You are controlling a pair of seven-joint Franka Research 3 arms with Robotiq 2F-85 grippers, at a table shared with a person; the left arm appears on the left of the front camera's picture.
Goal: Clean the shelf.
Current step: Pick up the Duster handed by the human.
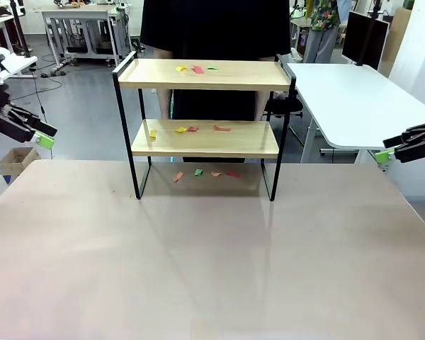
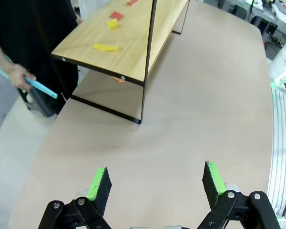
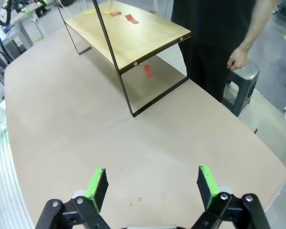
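Apart and empty: left fingers, right fingers. Two-tier light-wood, black-framed shelf well ahead of both; coloured paper scraps untouched. Arms likely parked wide for the person's access.

The shelf stands upright, centred at the far side of the table: 2 light wooden boards in a thin black frame, both dotted with small coloured scraps.

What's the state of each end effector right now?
Left end effector: open, holding nothing.
Right end effector: open, holding nothing.
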